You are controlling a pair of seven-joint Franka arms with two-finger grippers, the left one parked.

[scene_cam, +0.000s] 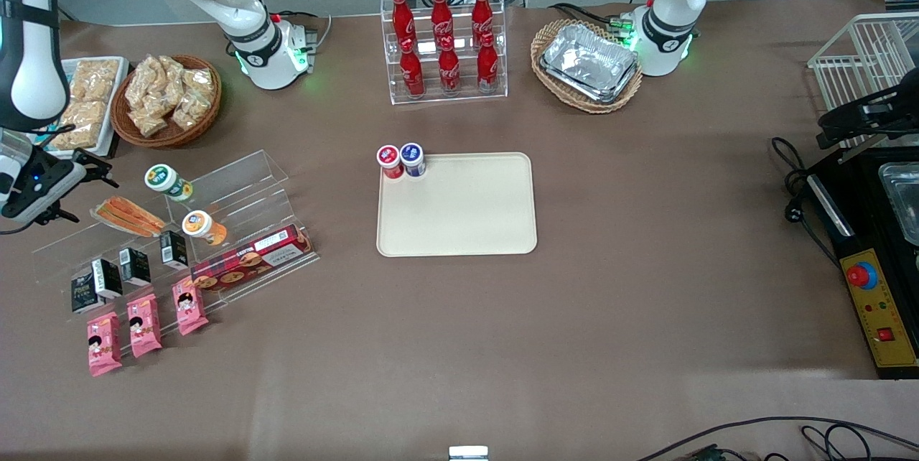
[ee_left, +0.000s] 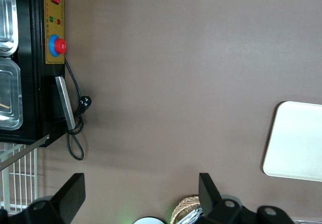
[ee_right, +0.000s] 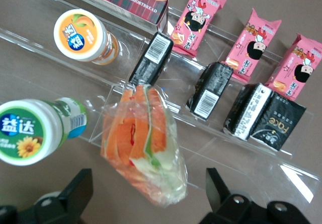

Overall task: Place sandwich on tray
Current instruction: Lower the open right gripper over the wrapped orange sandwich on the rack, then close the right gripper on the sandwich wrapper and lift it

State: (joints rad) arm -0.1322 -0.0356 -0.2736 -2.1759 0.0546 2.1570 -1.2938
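Observation:
The sandwich (scene_cam: pixel 129 215) is an orange and pale wedge in clear wrap. It lies on the clear stepped shelf (scene_cam: pixel 237 181) toward the working arm's end of the table. It also shows in the right wrist view (ee_right: pixel 143 143). My right gripper (scene_cam: pixel 77 192) hovers open well above and beside it. In the wrist view the gripper (ee_right: pixel 148 196) is open, with the wrapped end of the sandwich showing between the two fingers (ee_right: pixel 78 191), well below them. The cream tray (scene_cam: pixel 467 217) lies mid-table and also shows in the left wrist view (ee_left: pixel 297 143).
Two small jars (scene_cam: pixel 402 159) stand on the tray's corner. Beside the sandwich are a green-lidded bottle (ee_right: pixel 35 131), an orange-lidded bottle (ee_right: pixel 83 36), black cartons (ee_right: pixel 211 90), pink packets (ee_right: pixel 251 45) and a red cookie box (scene_cam: pixel 251 260). A cola rack (scene_cam: pixel 445 44) and snack baskets stand farther from the camera.

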